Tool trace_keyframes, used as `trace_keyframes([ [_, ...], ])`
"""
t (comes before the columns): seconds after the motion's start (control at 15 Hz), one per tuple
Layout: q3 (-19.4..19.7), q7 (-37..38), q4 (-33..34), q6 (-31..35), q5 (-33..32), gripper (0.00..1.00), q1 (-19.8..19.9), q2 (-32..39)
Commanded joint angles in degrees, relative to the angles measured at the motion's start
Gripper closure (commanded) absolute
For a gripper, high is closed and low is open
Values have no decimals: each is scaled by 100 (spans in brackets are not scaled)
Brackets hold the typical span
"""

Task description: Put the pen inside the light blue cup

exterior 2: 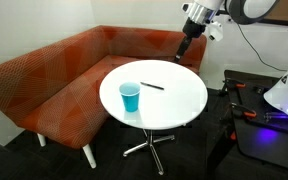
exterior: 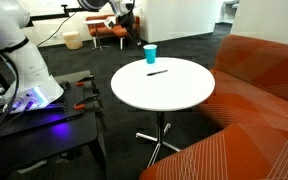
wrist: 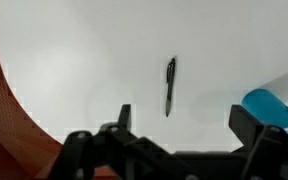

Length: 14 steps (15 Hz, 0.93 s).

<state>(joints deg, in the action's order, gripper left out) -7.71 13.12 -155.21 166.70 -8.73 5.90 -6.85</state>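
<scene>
– Round white table (exterior: 169,95) on a chrome star base (exterior: 156,142), dark carpet beneath, orange patterned sofa (exterior 2: 44,80) wrapping the corner behind it. Do you confirm?

– Confirmed in both exterior views. A white robot base (exterior: 19,60) stands on a dark stand just beside the table.

– Location of the pen (exterior 2: 152,86)?

– Flat on the tabletop, fully exposed, nothing touching it. In the wrist view it runs nearly straight up and down the frame, a little toward the table's middle.

– And the light blue cup (exterior 2: 130,98)?

– Upright on the same tabletop, rim up, near the table's edge. The wrist view catches only part of it at the right edge of the frame. I cannot see anything inside it.

– Relation between the two?

– Apart, not touching, with bare white surface between them. The pen lies outside the cup.

– Condition of the gripper (exterior 2: 184,50)?

– Jaws spread wide with nothing between them. The wrist view shows both dark fingers (wrist: 124,115) at the bottom of the frame, one on each side, with the pen visible in the gap beyond them.

– Contact with anything?

– None. In an exterior view the gripper hangs above the table's far edge, pointing down, clear of the surface, the pen and the cup.

– Anything else on the table?

– Only the pen and the cup.
</scene>
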Motion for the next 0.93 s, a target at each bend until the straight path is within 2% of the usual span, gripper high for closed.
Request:
trace_keyframes([
  [0.0, 168, -4, 37, -15, -21, 0, -139, 87],
  [0.33, 186, -11, 38, -15, -17, 0, -174, 95],
  [0.4, 29, 129, 56, 40, -81, 0, -5, 121],
  [0.47, 40, 117, 145, 41, -38, 0, -8, 243],
  [0.53, 209, 18, 231, 37, 81, 0, -175, 356],
  [0.87, 421, -333, 717, 76, 561, 0, -314, 967],
])
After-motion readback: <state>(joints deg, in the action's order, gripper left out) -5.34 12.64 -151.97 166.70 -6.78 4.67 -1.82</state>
